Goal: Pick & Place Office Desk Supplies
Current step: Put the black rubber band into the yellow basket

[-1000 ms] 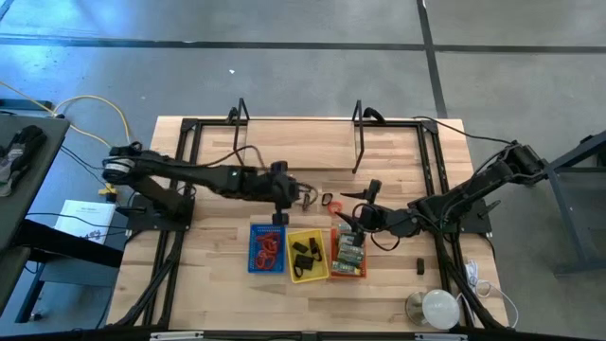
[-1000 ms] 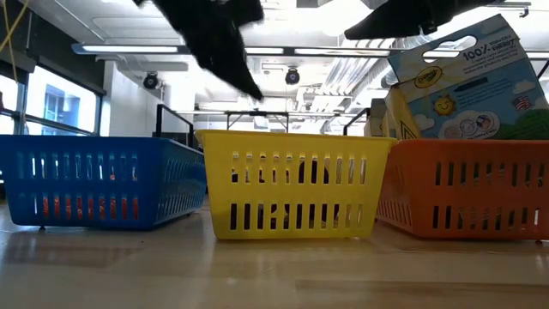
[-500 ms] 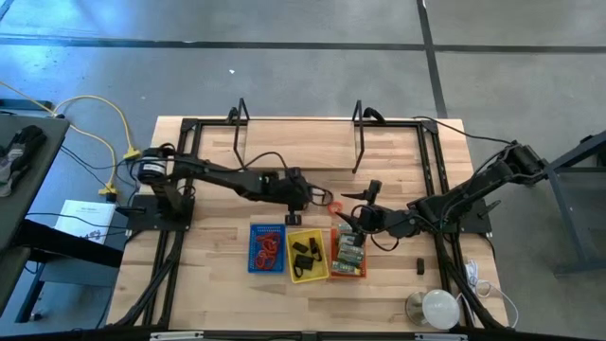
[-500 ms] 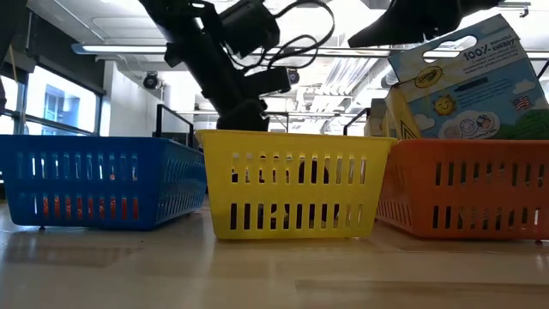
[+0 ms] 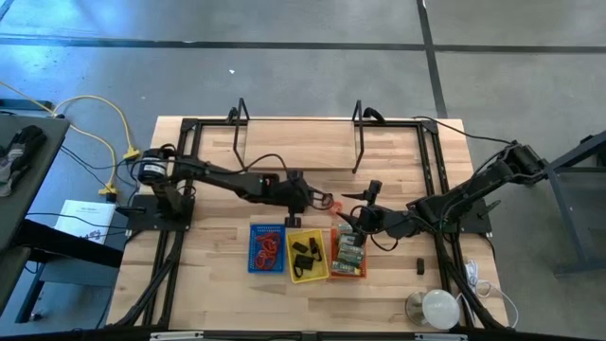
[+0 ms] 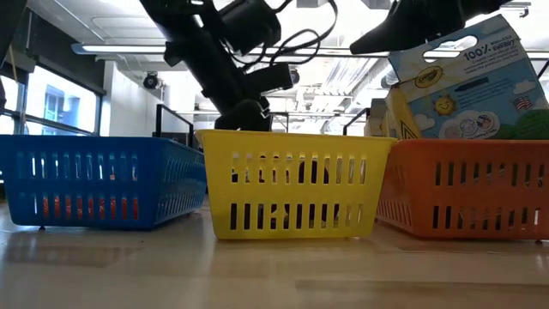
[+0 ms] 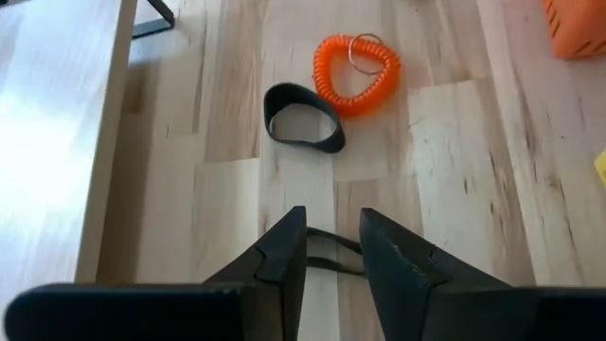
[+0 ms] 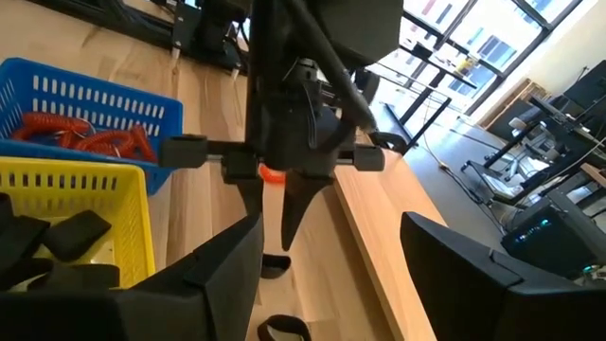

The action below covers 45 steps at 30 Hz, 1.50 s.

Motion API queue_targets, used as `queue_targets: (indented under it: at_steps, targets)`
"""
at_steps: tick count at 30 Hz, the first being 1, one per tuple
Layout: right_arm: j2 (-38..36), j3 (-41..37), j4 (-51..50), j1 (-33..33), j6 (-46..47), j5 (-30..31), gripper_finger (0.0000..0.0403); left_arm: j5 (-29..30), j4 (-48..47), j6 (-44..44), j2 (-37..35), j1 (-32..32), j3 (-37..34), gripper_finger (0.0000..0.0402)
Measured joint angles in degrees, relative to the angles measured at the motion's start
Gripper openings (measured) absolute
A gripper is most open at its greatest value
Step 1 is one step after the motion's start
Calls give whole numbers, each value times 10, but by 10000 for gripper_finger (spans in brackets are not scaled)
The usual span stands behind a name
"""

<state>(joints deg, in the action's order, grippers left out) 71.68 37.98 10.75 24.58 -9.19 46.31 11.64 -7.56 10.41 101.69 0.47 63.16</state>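
Note:
My left gripper is low above the table just beyond the yellow tray, pointing down, part open above a thin black band loop. Just past it lie a second black band loop and an orange coil loop with a key ring, both flat on the wood. My right gripper waits open above the orange tray, holding nothing. Red coil loops lie in the blue tray, and black pieces lie in the yellow tray. My left gripper has the thin black band loop below its two fingers, coming from above and pointing down. The band shows through the narrow gap as two thin lines. It lies on the table.
The three trays stand side by side near the table's near edge. A crayon box stands up out of the orange tray. A small black piece and a round white object lie at the near right. Black frame rails run along both sides.
My left gripper has moved from above the blue tray's far edge toward the table's right and down above the wood behind the yellow tray. For the last half second it has stayed there. The right arm has kept still.

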Motion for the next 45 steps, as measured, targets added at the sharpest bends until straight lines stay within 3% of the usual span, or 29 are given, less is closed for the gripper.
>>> queue_targets:
  at_steps: [7, 13, 17, 28, 45]
  targets:
    - [0, 0, -10, 0, 15, 0, 238, -1, -11, -19, 4, 7, -1, 154]
    - [0, 0, -15, 0, 20, 0, 238, 26, -11, -133, 4, 7, -2, 199]
    - [0, 0, -15, 0, 20, 0, 238, 61, -11, -246, 4, 7, -2, 205]
    - [0, 0, -14, 0, 20, 0, 238, 65, -16, -491, 39, 5, -4, 206]
    - [0, 0, -17, 0, 34, -2, 238, 57, 27, -518, 73, 14, -2, 206]
